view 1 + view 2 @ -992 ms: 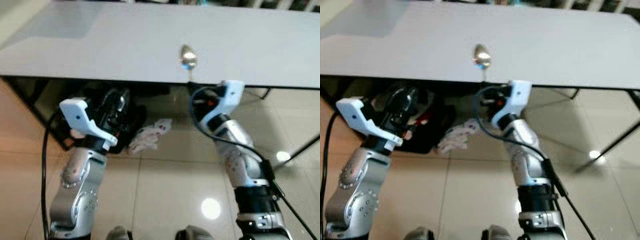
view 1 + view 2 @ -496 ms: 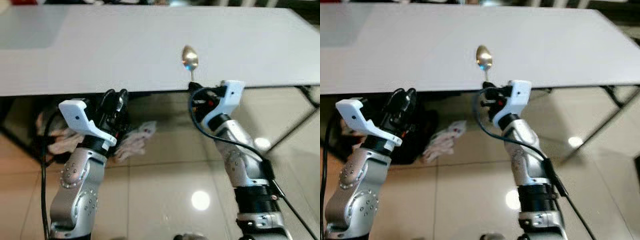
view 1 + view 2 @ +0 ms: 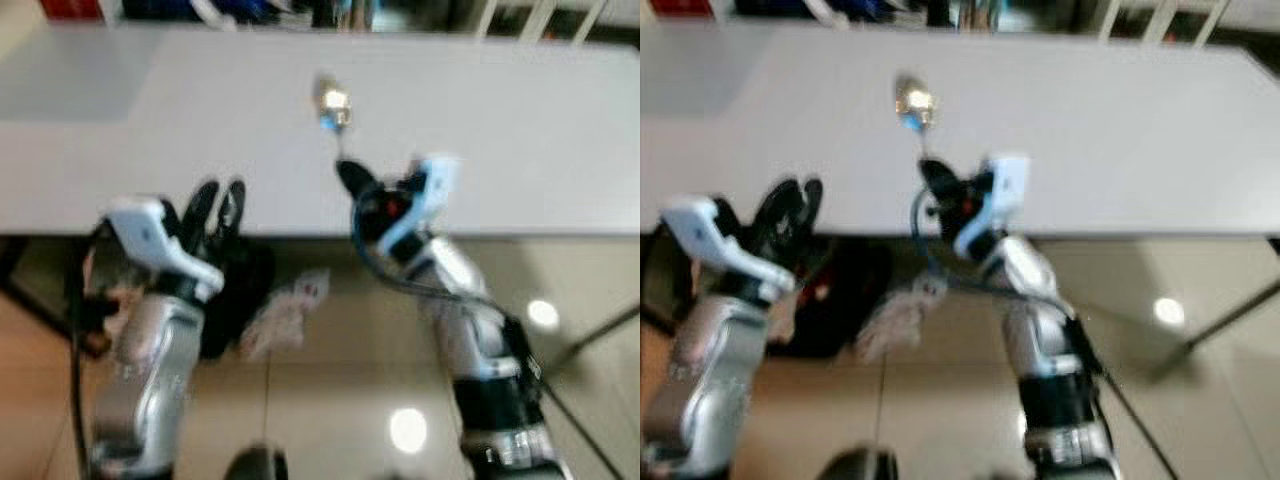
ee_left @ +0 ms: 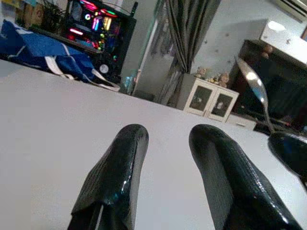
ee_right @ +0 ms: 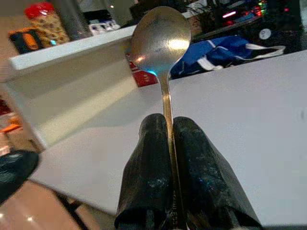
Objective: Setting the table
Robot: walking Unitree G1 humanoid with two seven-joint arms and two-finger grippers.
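Gripping a metal spoon [image 5: 161,36] by its handle, the right gripper [image 5: 169,129] has both black fingers pressed tight against the stem, with the bowl pointing up and away over the near part of the white table [image 3: 520,130]. Left of it, the left gripper [image 4: 165,139] hovers at the table's near edge, its fingers [image 4: 120,167] parted and holding nothing. Blue bags [image 4: 43,50] lie at the table's far side.

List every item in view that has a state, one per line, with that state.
spoon: held by its handle, bowl pointing out beyond the fingers, above the table
right tool: shut on the spoon
left tool: open, holding nothing, at the table's near edge
table: white top, bare where visible
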